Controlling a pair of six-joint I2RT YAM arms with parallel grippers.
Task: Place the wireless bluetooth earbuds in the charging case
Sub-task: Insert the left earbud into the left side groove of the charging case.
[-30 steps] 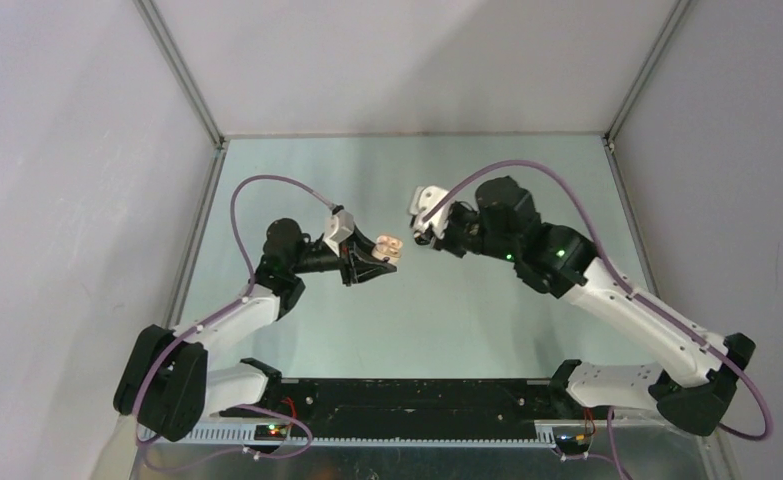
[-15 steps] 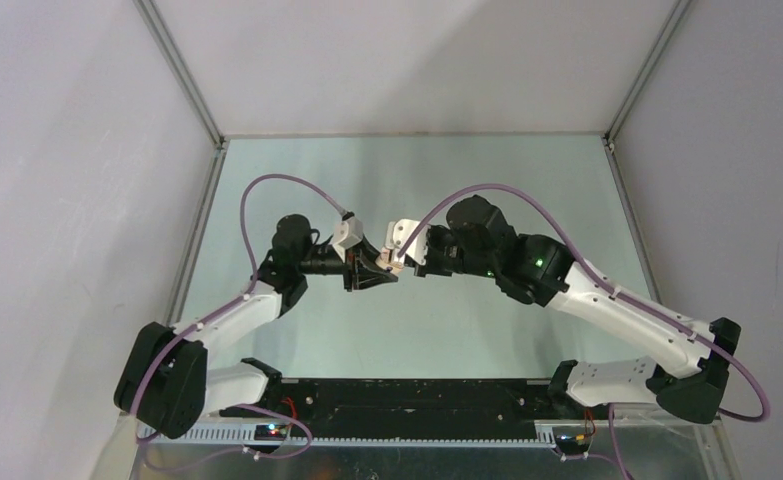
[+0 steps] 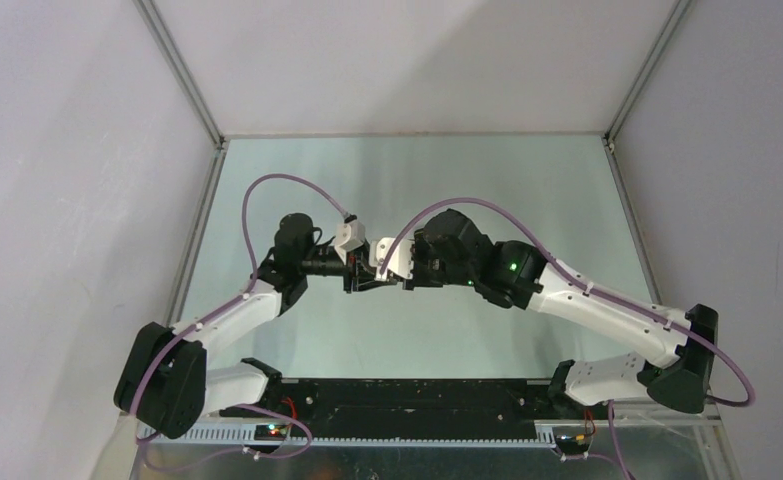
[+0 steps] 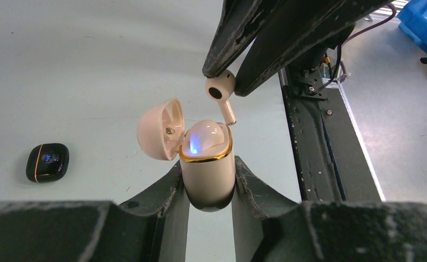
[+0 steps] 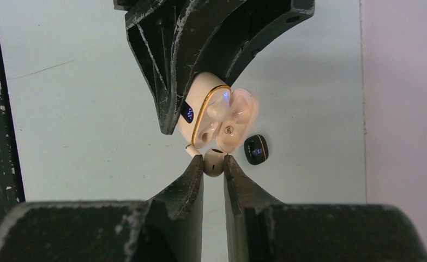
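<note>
My left gripper (image 4: 206, 165) is shut on the charging case (image 4: 206, 174), a cream case with a gold rim held upright above the table. Its lid (image 4: 159, 130) is swung open to the left and a blue light glows in the opening. My right gripper (image 5: 214, 160) is shut on a cream-white earbud (image 5: 214, 163). The earbud (image 4: 221, 90) hangs just above the case's right side, with its stem pointing down at the rim. From the right wrist, the case (image 5: 206, 117) sits right beyond the earbud. In the top view the two grippers meet at mid-table (image 3: 375, 270).
A small black rounded piece with a gold line and a lit display (image 4: 47, 162) lies on the grey table, to the left of the case; it also shows from the right wrist (image 5: 255, 149). The black base rail (image 4: 320, 142) runs along the table's near edge.
The right arm has swung left and brought the earbud up to the case. The left gripper with the case has shifted slightly right and down to meet it.
</note>
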